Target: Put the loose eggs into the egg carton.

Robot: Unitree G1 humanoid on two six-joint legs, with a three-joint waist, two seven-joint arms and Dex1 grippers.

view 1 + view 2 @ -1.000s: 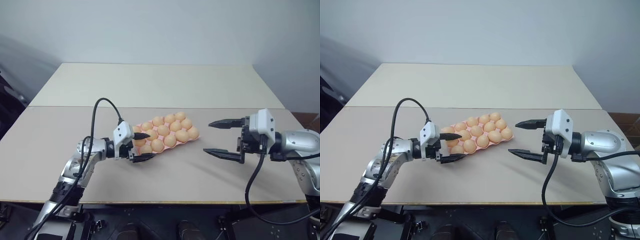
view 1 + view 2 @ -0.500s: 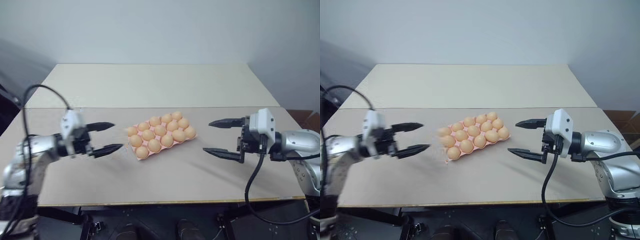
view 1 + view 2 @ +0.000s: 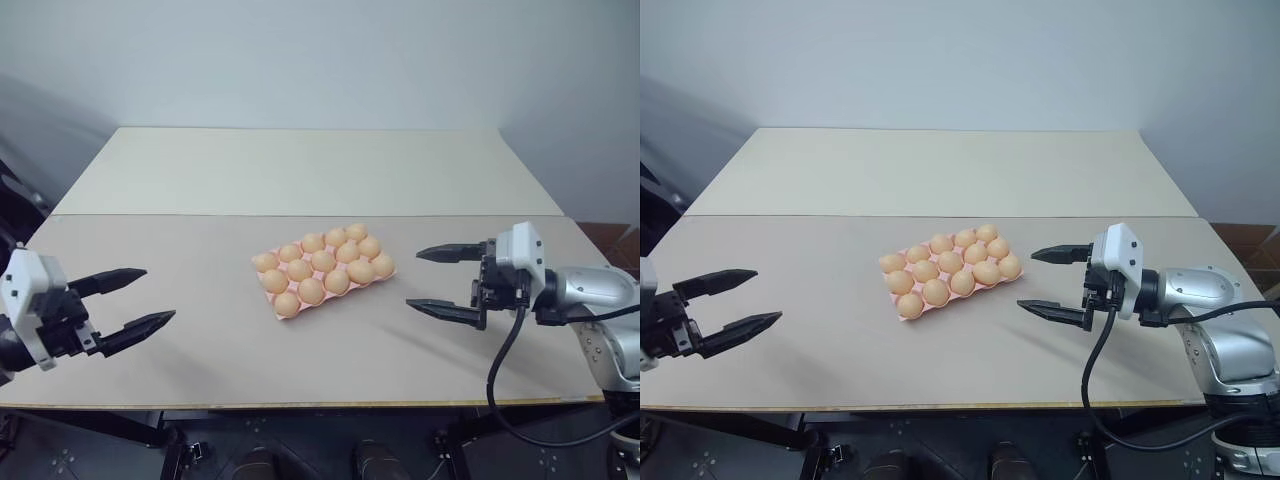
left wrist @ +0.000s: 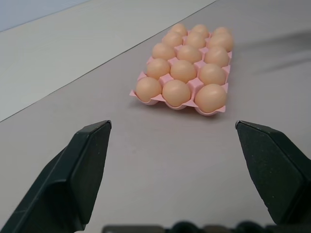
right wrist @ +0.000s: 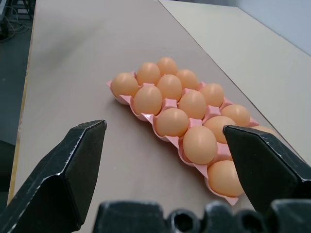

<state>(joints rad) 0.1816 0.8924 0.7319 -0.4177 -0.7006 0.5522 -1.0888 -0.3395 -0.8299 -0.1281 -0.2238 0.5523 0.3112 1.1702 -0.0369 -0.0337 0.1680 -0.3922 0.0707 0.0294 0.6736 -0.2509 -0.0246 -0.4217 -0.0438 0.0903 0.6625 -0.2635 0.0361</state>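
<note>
The pink egg carton (image 3: 282, 316) lies mid-table, each cup I can see holding an orange-tan egg (image 3: 323, 262). Loose eggs are out of view. My left gripper (image 3: 160, 293) hovers open and empty at the table's far left, well away from the carton, pointing toward it. On the right, my right gripper (image 3: 412, 278) also stands open and empty, a short gap from the carton's right end. The left wrist view shows the carton (image 4: 197, 85) ahead between the two spread fingers (image 4: 87, 160). In the right wrist view the carton (image 5: 168, 103) lies close ahead.
The carton rests on a grey-brown tabletop (image 3: 330, 350) with its front edge near me. A cream table (image 3: 300, 170) joins it behind, ending at a pale wall. A black cable (image 3: 500, 370) hangs from the right wrist.
My left gripper has pulled back from the carton's near-left corner to the table's far left, staying open. The right gripper has kept still.
</note>
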